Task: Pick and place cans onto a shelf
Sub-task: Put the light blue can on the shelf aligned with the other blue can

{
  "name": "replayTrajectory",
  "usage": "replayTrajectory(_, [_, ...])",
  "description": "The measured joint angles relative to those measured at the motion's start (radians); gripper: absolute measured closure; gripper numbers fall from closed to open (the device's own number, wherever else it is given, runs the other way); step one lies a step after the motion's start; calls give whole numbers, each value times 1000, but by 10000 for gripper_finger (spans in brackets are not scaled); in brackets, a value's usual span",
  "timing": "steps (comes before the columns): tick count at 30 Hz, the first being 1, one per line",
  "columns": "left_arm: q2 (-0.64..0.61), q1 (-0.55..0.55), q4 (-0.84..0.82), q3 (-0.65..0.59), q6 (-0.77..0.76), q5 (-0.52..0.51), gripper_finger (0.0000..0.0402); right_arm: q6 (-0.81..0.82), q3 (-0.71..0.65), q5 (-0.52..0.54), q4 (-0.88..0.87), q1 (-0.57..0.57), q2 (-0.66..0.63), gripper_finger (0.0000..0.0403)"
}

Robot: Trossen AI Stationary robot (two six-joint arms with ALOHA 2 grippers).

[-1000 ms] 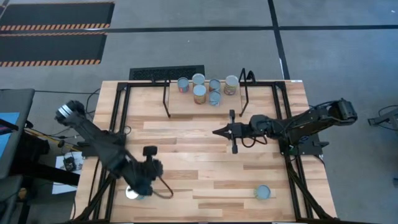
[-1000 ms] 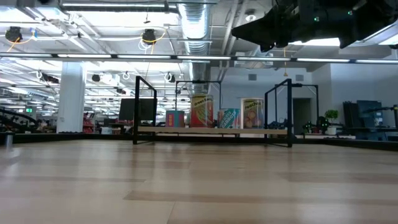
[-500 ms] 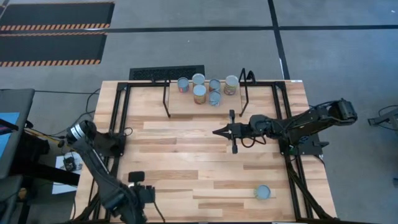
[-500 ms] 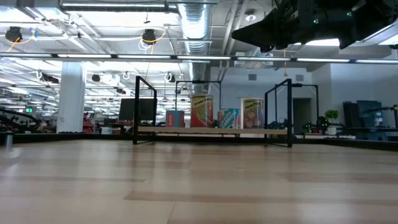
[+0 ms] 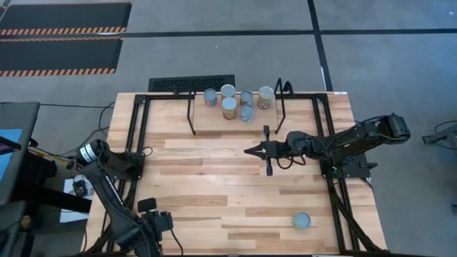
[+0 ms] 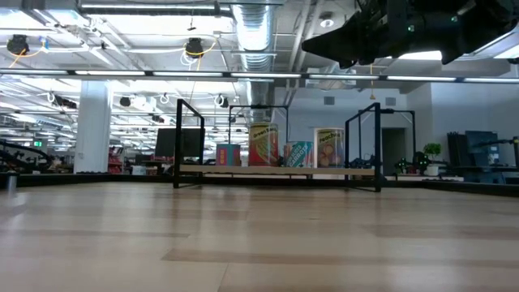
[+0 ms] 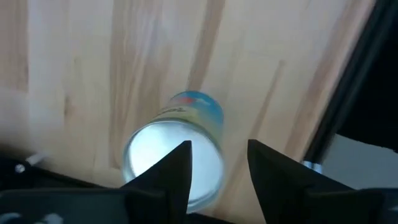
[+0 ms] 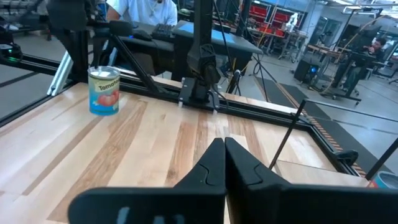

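A can (image 7: 180,149) with a white top and a blue label stands upright on the table near its near left corner. It also shows in the right wrist view (image 8: 104,91). My left gripper (image 7: 217,152) points down over it, open, one finger above the can's top and the other past its side. In the high view my left gripper (image 5: 152,225) hides this can. Another can (image 5: 301,220) stands near the near right. Several cans (image 5: 236,101) stand on the far part of the shelf (image 5: 228,123). My right gripper (image 5: 248,151) hovers shut and level over mid-table.
The shelf's black rod legs (image 5: 191,114) and the black frame rails (image 5: 139,135) along the table's left and right sides stand close by. Bare wooden table (image 5: 214,193) lies between the two arms. A person sits beyond the table's left side (image 8: 143,9).
My left gripper has swung toward the table's near edge and sunk a little, rolling its wrist as it went. It now stands over the near-left can and covers it in the high view. The cans have stayed in place.
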Motion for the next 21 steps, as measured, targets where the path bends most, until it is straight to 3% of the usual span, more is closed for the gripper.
replayTrajectory(10, [-2, -15, 56, -95, -87, -12, 264, 0, 0, 0, 1, 0, 0, 392])
replayTrajectory(14, [-9, -15, 58, -126, -111, -20, 306, 1, 0, 0, 1, 0, 0, 392])
replayTrajectory(18, [-8, -16, 48, -133, -85, -41, 378, 1, 0, 0, 1, 0, 0, 392])
replayTrajectory(21, [-15, -13, 45, -126, -43, -118, 393, 1, 0, 0, 1, 0, 0, 392])
